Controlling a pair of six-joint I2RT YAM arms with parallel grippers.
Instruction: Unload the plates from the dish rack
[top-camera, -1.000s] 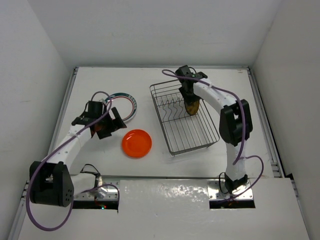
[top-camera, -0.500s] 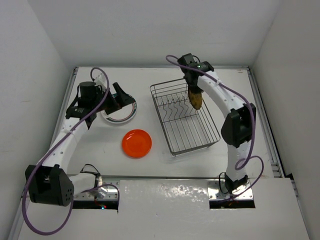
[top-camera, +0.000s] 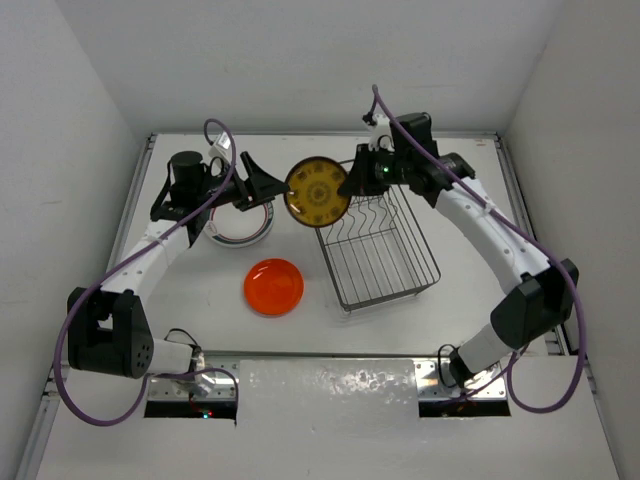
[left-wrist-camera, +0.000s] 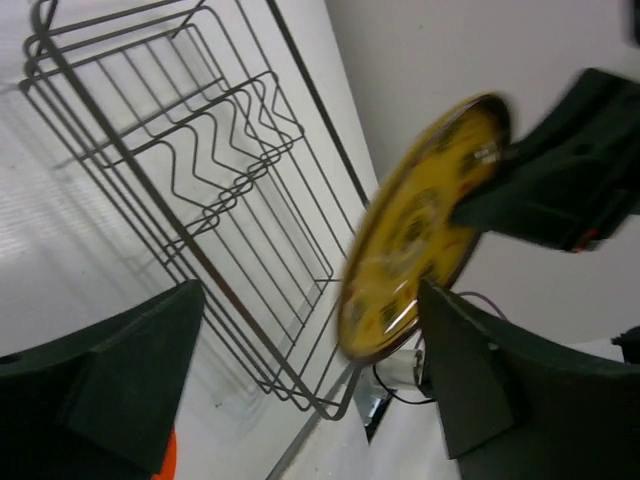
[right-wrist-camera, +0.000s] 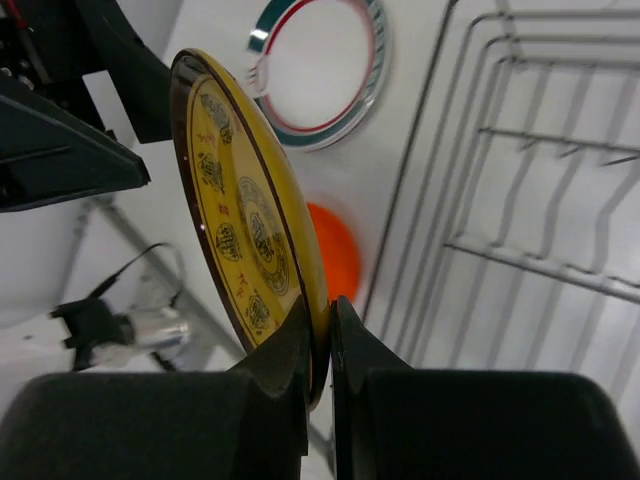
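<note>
My right gripper (top-camera: 350, 186) is shut on the rim of a yellow patterned plate (top-camera: 316, 193) and holds it nearly flat in the air, over the back left corner of the dark wire dish rack (top-camera: 372, 236). The plate also shows in the right wrist view (right-wrist-camera: 245, 215) and the left wrist view (left-wrist-camera: 425, 225). My left gripper (top-camera: 262, 185) is open, its fingers just left of that plate without touching it. A white plate with a green and red rim (top-camera: 240, 222) lies on the table under the left arm. An orange plate (top-camera: 273, 285) lies flat in front of it. The rack holds no plates.
White walls close in the table on the left, back and right. The arm bases and loose cables sit at the near edge (top-camera: 200, 385). The rack's upright prongs (left-wrist-camera: 215, 150) stand in its far half.
My right gripper has lifted the yellow plate out of the rack and carried it left over the rack's edge. My left arm has swung up and right toward the plate.
</note>
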